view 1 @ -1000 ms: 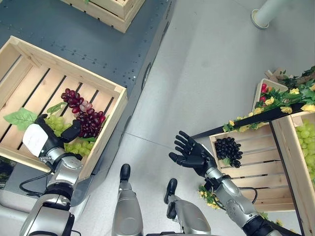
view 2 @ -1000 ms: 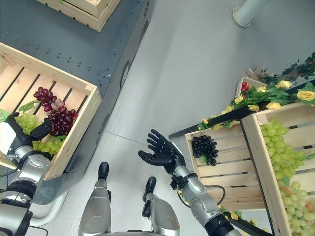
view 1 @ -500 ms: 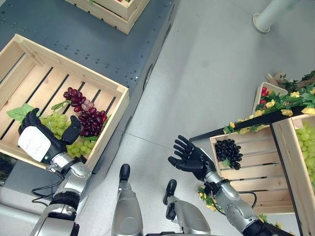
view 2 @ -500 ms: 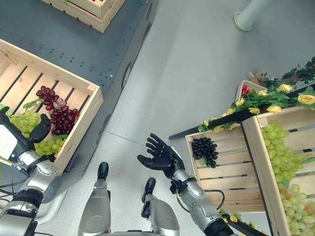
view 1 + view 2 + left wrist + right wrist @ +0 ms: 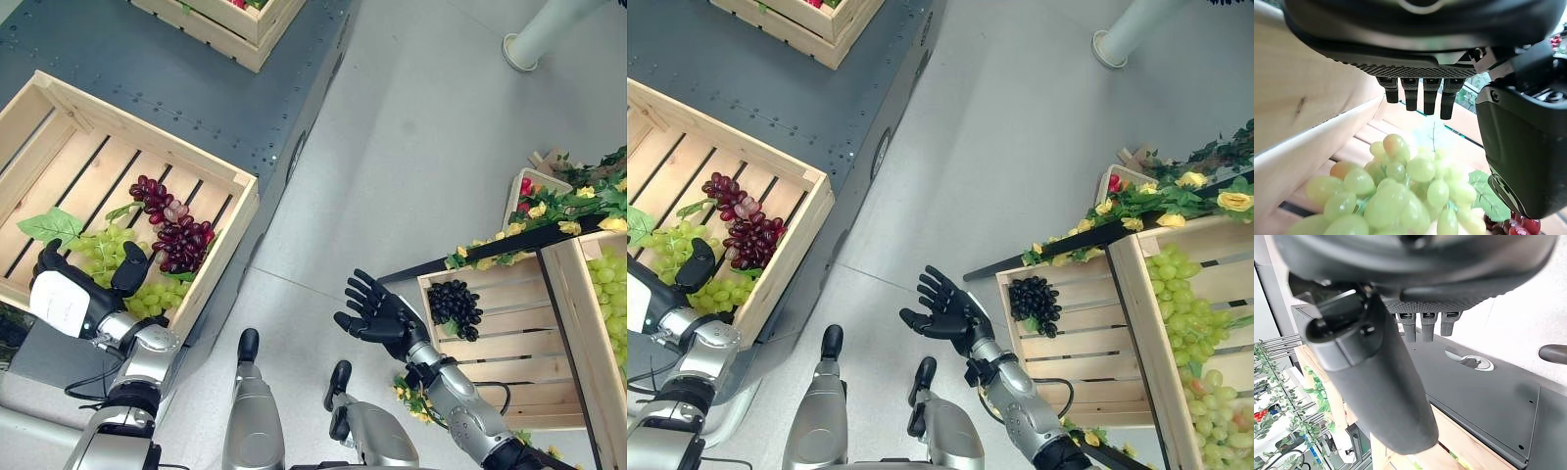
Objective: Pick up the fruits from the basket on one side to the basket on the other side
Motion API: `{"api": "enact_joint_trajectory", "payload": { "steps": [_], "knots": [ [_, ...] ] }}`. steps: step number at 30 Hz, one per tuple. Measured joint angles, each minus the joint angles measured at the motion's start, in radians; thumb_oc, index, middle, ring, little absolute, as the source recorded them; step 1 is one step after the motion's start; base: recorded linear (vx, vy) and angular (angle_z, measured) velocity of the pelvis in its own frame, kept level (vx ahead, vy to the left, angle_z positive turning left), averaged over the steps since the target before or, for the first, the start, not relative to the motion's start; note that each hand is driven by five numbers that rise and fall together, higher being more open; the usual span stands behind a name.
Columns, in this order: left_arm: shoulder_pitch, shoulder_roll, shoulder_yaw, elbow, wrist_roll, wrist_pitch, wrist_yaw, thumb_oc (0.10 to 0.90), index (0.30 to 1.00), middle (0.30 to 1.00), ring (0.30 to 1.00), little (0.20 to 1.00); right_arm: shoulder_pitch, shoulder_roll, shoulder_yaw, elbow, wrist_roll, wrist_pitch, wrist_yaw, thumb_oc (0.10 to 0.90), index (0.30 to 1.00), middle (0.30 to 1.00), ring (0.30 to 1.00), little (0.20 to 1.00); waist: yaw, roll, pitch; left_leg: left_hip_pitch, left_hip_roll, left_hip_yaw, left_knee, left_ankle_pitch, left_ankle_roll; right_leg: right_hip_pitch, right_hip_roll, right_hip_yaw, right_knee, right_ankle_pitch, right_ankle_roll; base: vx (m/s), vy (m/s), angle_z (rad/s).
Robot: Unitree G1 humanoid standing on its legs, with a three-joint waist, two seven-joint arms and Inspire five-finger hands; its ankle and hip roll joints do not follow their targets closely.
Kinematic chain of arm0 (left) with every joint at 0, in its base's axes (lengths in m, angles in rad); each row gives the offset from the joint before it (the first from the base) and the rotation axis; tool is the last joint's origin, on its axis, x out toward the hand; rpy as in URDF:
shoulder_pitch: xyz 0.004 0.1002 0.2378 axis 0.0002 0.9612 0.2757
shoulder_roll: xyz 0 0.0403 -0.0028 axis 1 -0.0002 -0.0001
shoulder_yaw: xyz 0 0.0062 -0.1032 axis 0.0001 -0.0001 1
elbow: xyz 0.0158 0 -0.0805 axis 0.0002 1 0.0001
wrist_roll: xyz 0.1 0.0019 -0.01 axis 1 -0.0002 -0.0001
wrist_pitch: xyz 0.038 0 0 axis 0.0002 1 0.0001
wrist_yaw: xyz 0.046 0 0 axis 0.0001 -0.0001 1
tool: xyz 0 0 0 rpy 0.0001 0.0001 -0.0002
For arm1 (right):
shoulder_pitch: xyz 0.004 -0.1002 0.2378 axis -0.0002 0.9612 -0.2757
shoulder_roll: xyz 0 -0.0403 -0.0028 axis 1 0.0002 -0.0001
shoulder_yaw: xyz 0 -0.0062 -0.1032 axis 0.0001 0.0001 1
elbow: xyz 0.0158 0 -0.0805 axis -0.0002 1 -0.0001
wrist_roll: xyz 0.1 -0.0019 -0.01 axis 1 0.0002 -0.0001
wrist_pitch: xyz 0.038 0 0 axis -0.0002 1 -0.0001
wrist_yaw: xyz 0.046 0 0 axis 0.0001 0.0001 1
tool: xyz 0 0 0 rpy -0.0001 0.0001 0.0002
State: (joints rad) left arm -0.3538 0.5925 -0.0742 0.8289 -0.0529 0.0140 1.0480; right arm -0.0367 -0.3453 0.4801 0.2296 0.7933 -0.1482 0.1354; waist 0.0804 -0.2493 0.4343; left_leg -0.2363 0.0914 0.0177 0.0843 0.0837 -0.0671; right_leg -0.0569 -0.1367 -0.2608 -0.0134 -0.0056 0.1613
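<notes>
L. dark hand [image 5: 73,299] hovered open over green grape bunch [image 5: 122,266] in slatted pale-wood crate [image 5: 206,166] — red grape bunch [image 5: 171,230] beside it. R. dark hand [image 5: 380,315] was spread wide, empty, nr small wooden crate [image 5: 509,352] w/ black grape bunch [image 5: 456,304].

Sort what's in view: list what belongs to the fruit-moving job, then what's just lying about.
Job:
left hand, open over the green grapes
red grapes
left crate
black grapes
right crate
right hand, open

Lying about:
yellow flower garland
grey post
far crate
</notes>
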Motion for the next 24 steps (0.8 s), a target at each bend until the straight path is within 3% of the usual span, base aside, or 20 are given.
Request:
{"api": "enact_joint_trajectory", "payload": {
  "steps": [9,24],
  "knots": [
    [-0.054,0.022,-0.023,0.062,-0.077,0.039,-0.155,0.8,0.9,0.9,0.9,0.9,-0.018,0.001,0.001,0.0,0.0,0.0,-0.001,0.8,0.9,0.9,0.9,0.9,-0.008,0.0,0.0,-0.001,-0.001,0.001,-0.002,0.0,0.0,-0.003,-0.001,0.001,0.0,0.0,0.0,-0.01,0.01,0.0],
    [-0.098,0.053,-0.04,0.125,-0.143,0.111,-0.269,0.8,0.9,0.9,0.9,0.9,-0.05,0.002,0.001,0.0,-0.002,0.001,-0.004,0.8,0.9,0.9,0.9,0.9,-0.01,0.01,0.007,-0.006,-0.001,0.008,-0.004,-0.001,0.0,-0.011,-0.003,0.005,0.0,0.0,0.0,0.0,0.002,0.0]
  ]
}}
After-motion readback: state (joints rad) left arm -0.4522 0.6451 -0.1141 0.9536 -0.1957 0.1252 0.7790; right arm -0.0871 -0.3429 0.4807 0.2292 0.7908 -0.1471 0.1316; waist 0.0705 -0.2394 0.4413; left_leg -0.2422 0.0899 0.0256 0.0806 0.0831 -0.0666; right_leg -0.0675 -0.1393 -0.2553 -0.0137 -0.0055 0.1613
